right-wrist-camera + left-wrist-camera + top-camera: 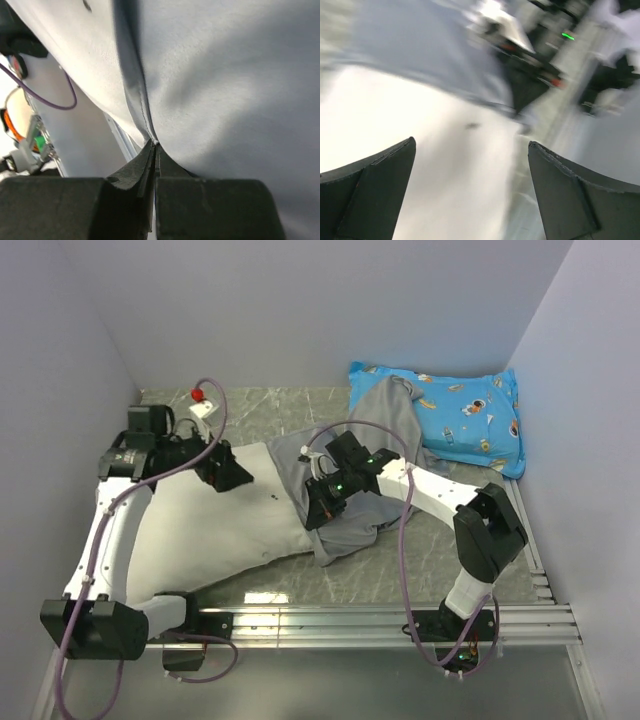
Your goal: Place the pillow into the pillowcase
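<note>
Blur smears most of my left wrist view, so I can only make out shapes there. The large plain white rectangular stuffed pillow (420,160) fills the lower half, with its small dark speck (472,125) near centre. The limp grey thin fabric pillowcase (420,45) lies across the top toward 11 o'clock.

From the top camera, the pillow (200,520) lies on the grey marbled table (300,585) from 9 o'clock in to the centre. Its end toward 3 o'clock is hidden under the pillowcase (385,410) and my right arm. I cannot tell whether that end sits inside the sack or merely beneath it. My left arm covers part of the pillow toward 9 o'clock. The pillowcase runs from the centre out toward 1 o'clock, where its far end overlaps a blue cartoon-printed pillow (470,420).

My right gripper (154,147) is clenched on the pillowcase (225,75), both black fingers pressed together on its seamed hem. The pillow (95,55) is just beside that hem at 10 o'clock. In the top view the right gripper (318,510) sits at the centre, where grey meets white.

My left gripper (471,145) is released, jaws wide apart, holding nothing, with the pillow beneath it. The tips look well clear of the fabric. From above, the left gripper (232,478) hangs near the pillow's 12 o'clock edge.
</note>
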### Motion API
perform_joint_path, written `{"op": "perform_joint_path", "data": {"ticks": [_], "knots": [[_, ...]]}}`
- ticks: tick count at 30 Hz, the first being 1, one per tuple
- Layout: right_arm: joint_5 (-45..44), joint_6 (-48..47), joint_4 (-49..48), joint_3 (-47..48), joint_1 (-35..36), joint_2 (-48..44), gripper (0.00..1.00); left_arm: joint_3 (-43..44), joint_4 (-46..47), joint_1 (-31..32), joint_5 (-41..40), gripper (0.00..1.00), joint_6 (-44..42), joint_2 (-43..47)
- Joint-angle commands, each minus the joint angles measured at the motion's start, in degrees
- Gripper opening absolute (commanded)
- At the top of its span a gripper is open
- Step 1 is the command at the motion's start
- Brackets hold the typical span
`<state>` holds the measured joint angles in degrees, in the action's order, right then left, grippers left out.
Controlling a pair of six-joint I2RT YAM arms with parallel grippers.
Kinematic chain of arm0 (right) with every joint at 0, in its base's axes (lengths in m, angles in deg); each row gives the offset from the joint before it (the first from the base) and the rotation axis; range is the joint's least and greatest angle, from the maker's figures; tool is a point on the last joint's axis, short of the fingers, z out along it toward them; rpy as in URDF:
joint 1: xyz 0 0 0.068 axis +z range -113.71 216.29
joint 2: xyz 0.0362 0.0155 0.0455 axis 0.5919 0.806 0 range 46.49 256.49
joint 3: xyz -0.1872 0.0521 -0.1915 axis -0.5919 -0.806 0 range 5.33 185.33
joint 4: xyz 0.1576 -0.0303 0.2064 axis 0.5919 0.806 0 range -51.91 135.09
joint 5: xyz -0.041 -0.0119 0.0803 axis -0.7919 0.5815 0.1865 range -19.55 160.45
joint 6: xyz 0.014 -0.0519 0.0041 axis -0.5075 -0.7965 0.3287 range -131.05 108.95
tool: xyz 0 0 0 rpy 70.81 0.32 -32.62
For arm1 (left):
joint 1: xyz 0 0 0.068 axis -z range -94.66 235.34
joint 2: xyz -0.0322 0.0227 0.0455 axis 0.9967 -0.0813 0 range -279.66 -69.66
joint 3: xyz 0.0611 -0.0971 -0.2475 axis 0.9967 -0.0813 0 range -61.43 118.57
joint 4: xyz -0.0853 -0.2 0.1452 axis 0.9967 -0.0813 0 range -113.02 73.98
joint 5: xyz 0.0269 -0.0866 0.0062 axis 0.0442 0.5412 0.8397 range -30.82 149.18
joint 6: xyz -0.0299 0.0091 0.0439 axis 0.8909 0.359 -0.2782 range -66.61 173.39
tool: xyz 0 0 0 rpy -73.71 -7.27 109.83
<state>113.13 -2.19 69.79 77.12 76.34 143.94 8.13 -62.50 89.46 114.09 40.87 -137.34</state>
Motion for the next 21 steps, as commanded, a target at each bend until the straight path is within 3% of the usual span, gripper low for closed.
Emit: {"op": "perform_joint_path", "data": {"ticks": [1,5,7,12,13,15,16,18,19,21], "knots": [[-2.1,-5.0,1.3,-2.3,1.8,-1.4,0.00,3.7,-1.5,-6.7,-9.6,0.99,-10.3,-1.6],[-4.0,-7.5,1.9,-3.8,3.2,-0.8,0.00,9.1,-0.2,-10.1,-13.0,0.99,-15.3,-11.3],[-4.4,-7.9,2.8,-2.8,3.1,0.4,0.00,10.9,-4.7,-10.4,-11.7,0.99,-23.5,-17.0],[-5.1,-7.3,2.5,1.6,3.1,0.6,0.00,8.3,-9.0,-9.0,-11.2,0.99,-29.8,-22.8],[-5.1,-7.1,3.2,2.9,3.1,1.5,0.00,7.2,-9.7,-8.7,-8.5,0.95,-30.6,-24.4],[-5.1,-6.4,3.3,7.6,3.1,2.9,0.00,6.4,-11.2,-7.9,-4.9,0.77,-31.0,-25.6],[-4.3,-5.8,2.8,9.5,3.3,4.5,0.00,5.2,-10.4,-7.1,-3.0,0.52,-28.4,-25.8],[-3.7,-3.9,2.5,16.6,4.3,6.8,0.00,4.5,-3.8,-6.3,2.5,0.29,-23.4,-25.4],[-2.9,-3.6,2.7,19.8,5.2,9.6,0.00,3.6,-0.1,-5.5,3.6,0.11,-15.6,-24.4],[-2.0,-2.6,4.2,31.0,7.7,12.7,0.00,2.1,11.1,-5.2,4.2,0.00,-4.1,-22.9]]}}
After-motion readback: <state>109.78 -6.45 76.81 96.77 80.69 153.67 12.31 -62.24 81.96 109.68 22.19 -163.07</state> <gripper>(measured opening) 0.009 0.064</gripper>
